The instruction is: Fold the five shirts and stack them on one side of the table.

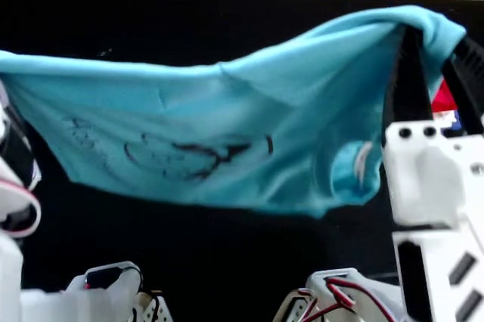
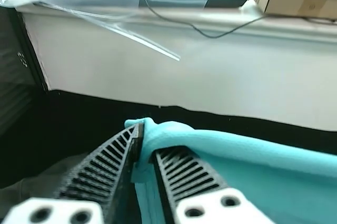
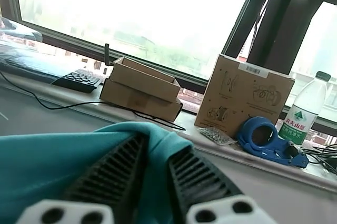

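Cloth of the turquoise shirt (image 1: 227,133) is hanging stretched above the black table (image 1: 189,27), the left gripper (image 2: 146,140) and right gripper (image 3: 159,145) each clamping closed on an upper edge, likely spreading it flat for folding.

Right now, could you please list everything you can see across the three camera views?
turquoise fabric shirt with a dark line drawing: one, turquoise, hanging stretched in the air
black table surface: one, black, beneath the shirt
flat brown cardboard boxes: two, brown, stacked on the windowsill
upright brown cardboard box: one, brown, windowsill, beside the stack
blue plastic tape dispenser: one, blue, windowsill, beside the upright box
clear plastic bottle: one, clear with green label, beside the dispenser
black keyboard: one, black, windowsill
left claw: one, black, shut on a shirt corner
right claw: one, black, shut on the shirt's other end
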You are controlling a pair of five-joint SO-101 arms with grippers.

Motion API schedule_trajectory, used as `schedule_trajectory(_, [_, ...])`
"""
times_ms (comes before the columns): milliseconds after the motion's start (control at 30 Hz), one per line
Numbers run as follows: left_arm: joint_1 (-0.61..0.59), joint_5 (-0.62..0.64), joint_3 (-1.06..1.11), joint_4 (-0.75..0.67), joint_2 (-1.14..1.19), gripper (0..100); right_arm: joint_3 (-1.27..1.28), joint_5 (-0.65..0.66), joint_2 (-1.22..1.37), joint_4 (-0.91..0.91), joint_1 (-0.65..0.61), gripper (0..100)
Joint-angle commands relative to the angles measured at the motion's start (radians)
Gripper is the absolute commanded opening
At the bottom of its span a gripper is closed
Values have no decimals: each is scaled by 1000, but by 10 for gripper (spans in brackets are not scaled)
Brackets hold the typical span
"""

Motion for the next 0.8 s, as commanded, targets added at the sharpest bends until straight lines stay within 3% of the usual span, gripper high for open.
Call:
schedule_trajectory(0, [10,6,-15,5,-5,9,-10,5,8,-1,10,5])
schedule_trajectory(267, [8,-2,263,-44,110,9,375,-66,15,-114,-73,5])
schedule_trajectory(567, [8,-2,527,-275,403,9,1198,-123,15,-585,-120,5])
schedule_trajectory(767, [12,-17,526,-463,501,9,1472,-43,18,-929,-116,5])
